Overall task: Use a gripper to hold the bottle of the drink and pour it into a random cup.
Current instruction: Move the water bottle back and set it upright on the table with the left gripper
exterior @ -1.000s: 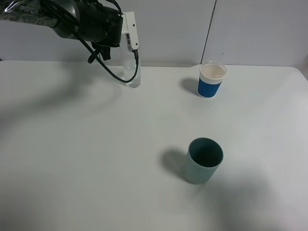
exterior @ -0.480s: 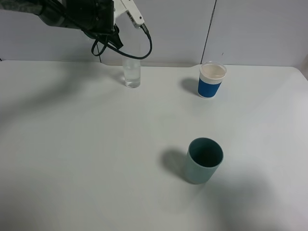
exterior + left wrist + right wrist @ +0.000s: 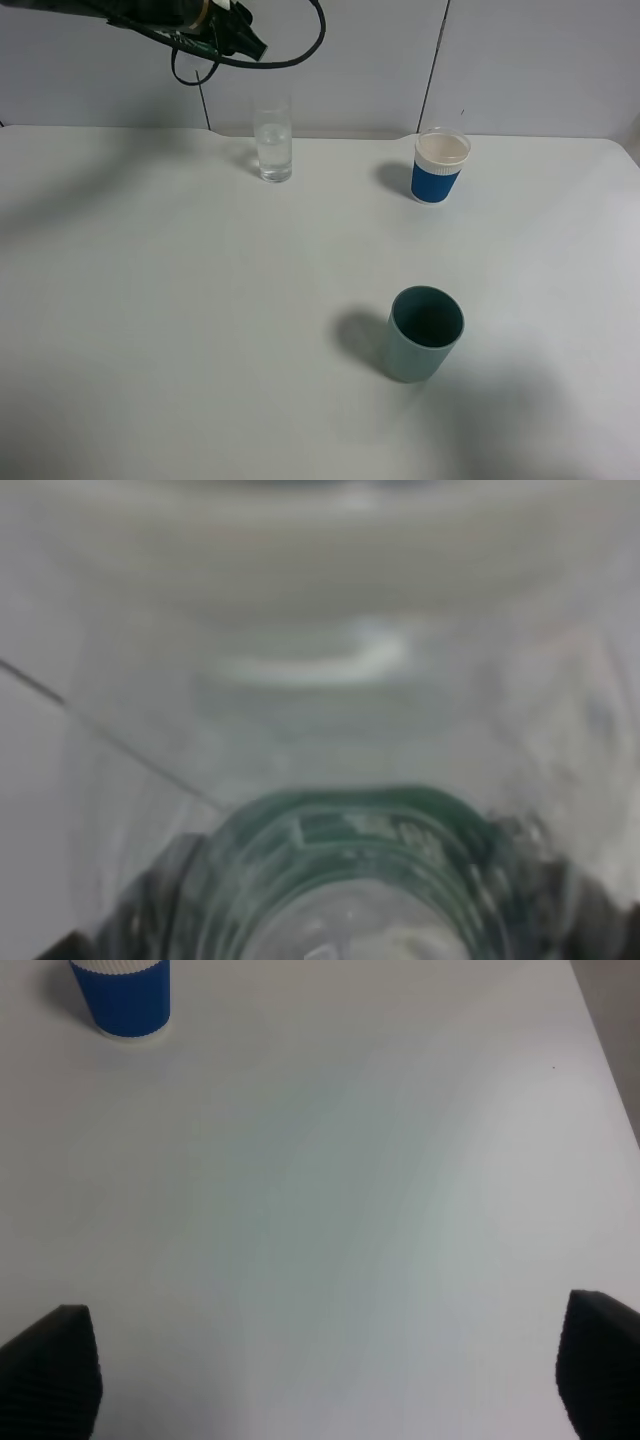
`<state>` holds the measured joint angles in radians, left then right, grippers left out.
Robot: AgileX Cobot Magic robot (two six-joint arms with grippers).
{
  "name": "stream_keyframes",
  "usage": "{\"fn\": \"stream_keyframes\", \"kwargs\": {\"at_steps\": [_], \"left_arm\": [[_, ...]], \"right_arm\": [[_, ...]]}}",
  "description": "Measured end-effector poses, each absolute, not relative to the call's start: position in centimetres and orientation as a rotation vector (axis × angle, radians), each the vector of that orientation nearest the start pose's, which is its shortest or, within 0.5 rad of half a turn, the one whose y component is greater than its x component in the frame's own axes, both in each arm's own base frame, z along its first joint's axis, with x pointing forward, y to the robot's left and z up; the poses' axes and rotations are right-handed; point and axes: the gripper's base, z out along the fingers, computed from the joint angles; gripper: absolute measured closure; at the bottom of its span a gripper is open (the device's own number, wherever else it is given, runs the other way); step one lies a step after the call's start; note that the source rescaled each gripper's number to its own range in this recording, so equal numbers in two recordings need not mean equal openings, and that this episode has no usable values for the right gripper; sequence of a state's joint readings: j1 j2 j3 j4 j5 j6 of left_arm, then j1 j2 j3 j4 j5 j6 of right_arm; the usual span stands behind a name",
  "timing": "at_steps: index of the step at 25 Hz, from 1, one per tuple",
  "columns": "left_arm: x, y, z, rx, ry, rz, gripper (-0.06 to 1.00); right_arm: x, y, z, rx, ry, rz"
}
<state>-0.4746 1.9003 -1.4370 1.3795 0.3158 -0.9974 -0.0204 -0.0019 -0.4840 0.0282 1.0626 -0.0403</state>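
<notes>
Pinching the bottle: the left gripper (image 3: 222, 18), its jaws pressed in on the bottle (image 3: 350, 880); the left wrist view is filled by blurred clear plastic with a dark green band at close range.
Bottle, place: high above the tabletop's (image 3: 150, 300) far left part, at the top edge of the exterior high view, up and to the left of the cup (image 3: 273, 140) and not touching it; only a scrap of green shows there among the dark gripper parts.
Bottle, tilt: cannot tell from either view.
Left arm, pose: raised high and reaching in from the upper left corner, nearly level, with most of it cut off by the picture's edge; its shadow lies softly over the tabletop's left side.
Cable (image 3: 300, 55): black, hanging in a loop below the left gripper, in front of the pale wall.
Cup: tall clear glass, upright at the far side of the tabletop, clear liquid seeming to stand in its lower part.
Right gripper (image 3: 330, 1375): spread wide and holding nothing, its two dark fingertips (image 3: 50, 1370) well apart over bare tabletop; not seen in the exterior high view.
Blue cup (image 3: 440, 165): white rim, upright at the far side, well to the right of the glass.
Teal cup (image 3: 425, 333): upright nearer the front, right of the middle, well apart from both others.
</notes>
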Motion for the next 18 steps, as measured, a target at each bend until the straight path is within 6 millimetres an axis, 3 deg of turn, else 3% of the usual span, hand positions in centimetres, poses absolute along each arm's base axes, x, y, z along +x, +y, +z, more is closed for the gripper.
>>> {"fn": "stream_keyframes", "kwargs": {"at_steps": [10, 18], "left_arm": [[37.1, -14.2, 26.2, 0.55, 1.959, -0.137, 0.94], [33.5, -10.6, 24.8, 0.496, 1.99, -0.318, 0.94]], "right_arm": [[-0.3, 0.2, 27.3, -0.022, 2.06, -0.004], [-0.3, 0.2, 27.3, -0.022, 2.06, -0.004]]}}
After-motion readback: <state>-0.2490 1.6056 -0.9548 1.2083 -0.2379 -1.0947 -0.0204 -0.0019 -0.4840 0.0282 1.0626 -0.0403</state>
